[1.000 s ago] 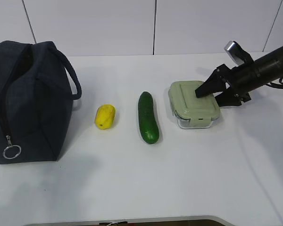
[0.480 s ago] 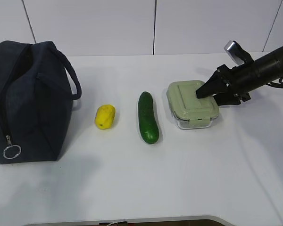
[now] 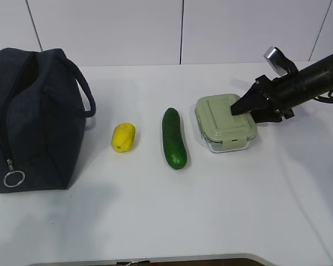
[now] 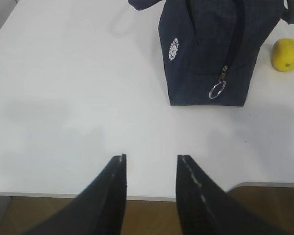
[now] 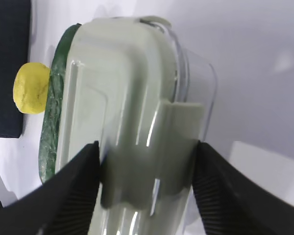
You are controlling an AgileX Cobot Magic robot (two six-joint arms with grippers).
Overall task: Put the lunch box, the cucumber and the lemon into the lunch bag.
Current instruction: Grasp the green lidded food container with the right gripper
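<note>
The right gripper (image 5: pixel 146 171) stood with its two dark fingers (image 5: pixel 73 188) set on either side of the near end of the lunch box (image 5: pixel 132 122), against or very nearly against its walls, with a lid clip between them; whether they actually pinched the box could not be told. In the exterior view that gripper (image 3: pixel 245 106) reached in from the right edge, its black arm running low and nearly level over the white table (image 3: pixel 211 210), and the lunch box (image 3: pixel 225 122) sat flat on the table under the fingertips. Just left of the box lay the cucumber (image 3: pixel 174 137), then the lemon (image 3: pixel 124 137), each apart from its neighbour, and the lunch bag (image 3: pixel 30 119) stood at the far left, unzipped with its ring pull hanging low. The left gripper (image 4: pixel 151 169) hung partly open and empty above the table's near edge, well short of the bag. The arm's upper links were cut off by the frame, and the box's far end was visible in the wrist view.
</note>
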